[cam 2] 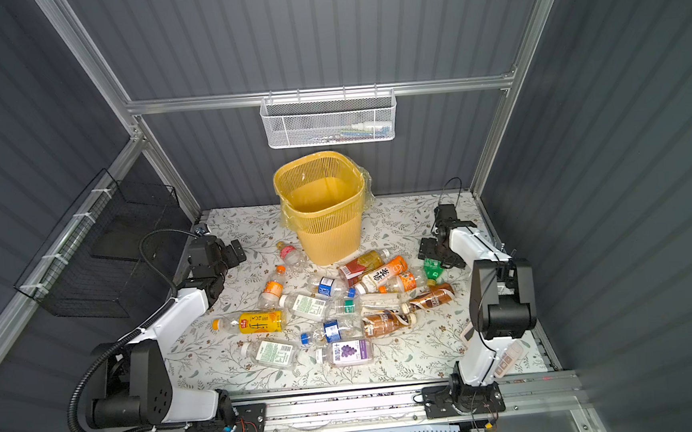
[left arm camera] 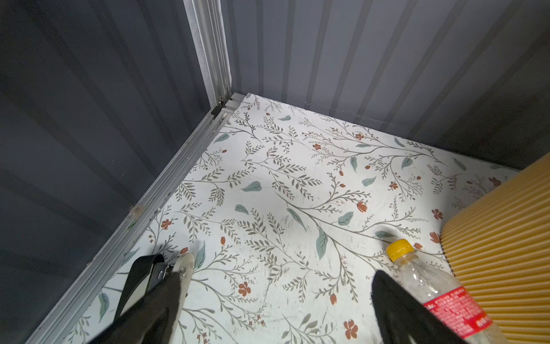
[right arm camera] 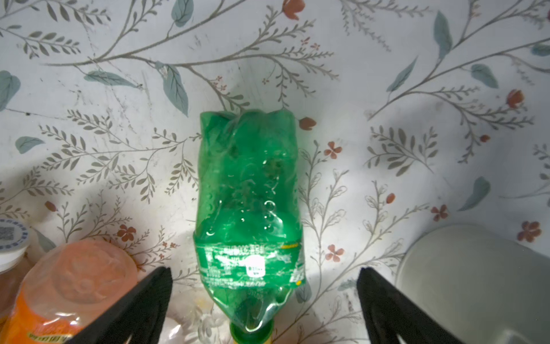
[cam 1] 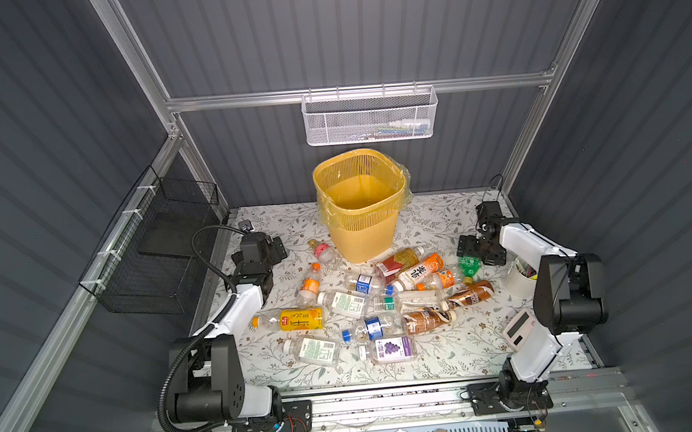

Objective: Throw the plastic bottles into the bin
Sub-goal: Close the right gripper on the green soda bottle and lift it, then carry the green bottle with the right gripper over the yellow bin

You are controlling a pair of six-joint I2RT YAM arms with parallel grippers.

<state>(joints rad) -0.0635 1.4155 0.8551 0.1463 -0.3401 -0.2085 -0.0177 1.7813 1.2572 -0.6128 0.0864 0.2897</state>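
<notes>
In both top views the plastic bottles (cam 1: 344,304) lie scattered on the table (cam 1: 450,355) in front of the bin (cam 1: 369,240), which stands upright at the back and looks empty, so the job seems to be at its very start. The left gripper (cam 1: 276,249) hangs low to the left of the bin. The right gripper (cam 1: 474,252) hangs over a crushed green bottle (cam 1: 470,266) at the right edge of the pile. In the left wrist view the jaws stand wide with only bare table between them, and a red-labelled bottle (left arm camera: 437,292) with a yellow cap lies just beside one finger, near the bin's wall. In the right wrist view the jaws also stand wide and hold nothing. The green bottle lies flat in line with their gap, between an orange-labelled bottle (right arm camera: 68,292) and a white cup (right arm camera: 476,283). The step in hand looks like the first pick: the right arm should drop, close across the green bottle's body without catching its neighbours, then lift it above the bin's rim.
</notes>
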